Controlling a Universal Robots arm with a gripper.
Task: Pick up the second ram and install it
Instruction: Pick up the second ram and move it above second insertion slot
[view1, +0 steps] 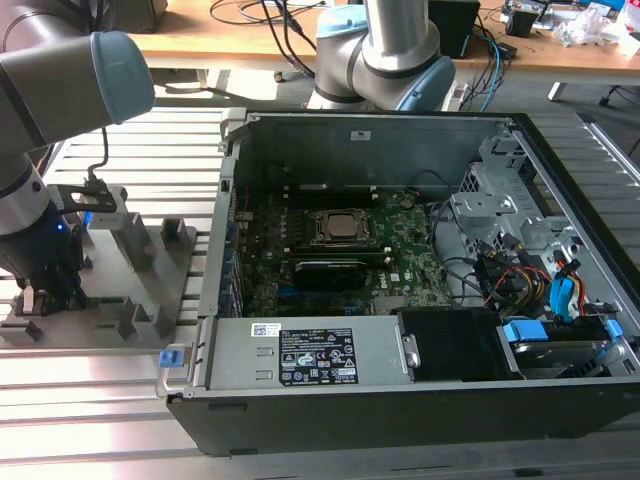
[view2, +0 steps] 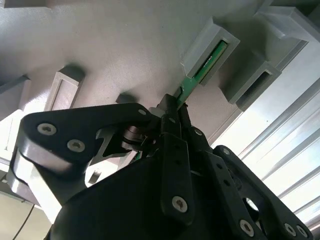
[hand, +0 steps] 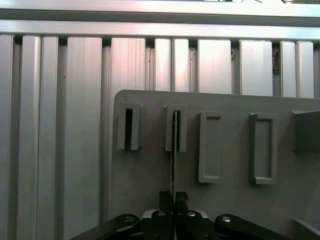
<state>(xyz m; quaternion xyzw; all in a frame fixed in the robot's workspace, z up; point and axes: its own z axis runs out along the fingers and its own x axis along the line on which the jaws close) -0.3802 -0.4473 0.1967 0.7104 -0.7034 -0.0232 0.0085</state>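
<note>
The second ram (view2: 199, 76) is a thin green stick standing on edge, its far end in a slotted grey block (view2: 196, 50) of the tray. In the first wrist view the ram (hand: 174, 155) shows as a narrow line running from its block (hand: 182, 131) back to my gripper (hand: 174, 198). The black fingers (view2: 176, 125) are shut on the near end of the stick, as the gripper (view2: 173, 106) shows in the second wrist view. In the exterior view the gripper (view1: 45, 292) hangs low over the grey tray (view1: 105, 332) at the exterior view's left.
An open computer case (view1: 400, 395) lies to the exterior view's right of the tray, with the green motherboard (view1: 400, 250) inside it. Several other grey blocks (hand: 211, 146) stand on the tray. Ribbed aluminium table profiles (hand: 60, 125) surround it.
</note>
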